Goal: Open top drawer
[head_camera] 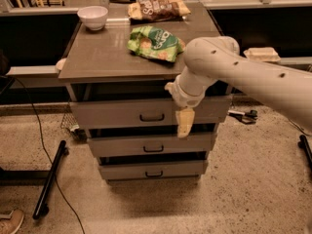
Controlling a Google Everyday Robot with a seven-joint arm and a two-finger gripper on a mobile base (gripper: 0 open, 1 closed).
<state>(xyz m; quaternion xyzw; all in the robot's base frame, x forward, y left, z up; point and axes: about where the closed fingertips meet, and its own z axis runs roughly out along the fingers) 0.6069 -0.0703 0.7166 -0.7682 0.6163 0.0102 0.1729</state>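
Observation:
The top drawer (117, 112) is the widest of three grey drawers under the cabinet top, with a small dark loop handle (151, 117) at its middle. Its front stands slightly forward of the two drawers below. My gripper (185, 123) hangs from the white arm in front of the top drawer's right half, a short way right of the handle and about level with it, its cream fingers pointing down. It does not touch the handle.
On the cabinet top (97, 57) lie a green chip bag (155, 42), a brown snack bag (158, 9) and a white bowl (92, 17). A black stand leg (48, 179) and cable lie on the floor at left. Scissors (243, 115) lie at right.

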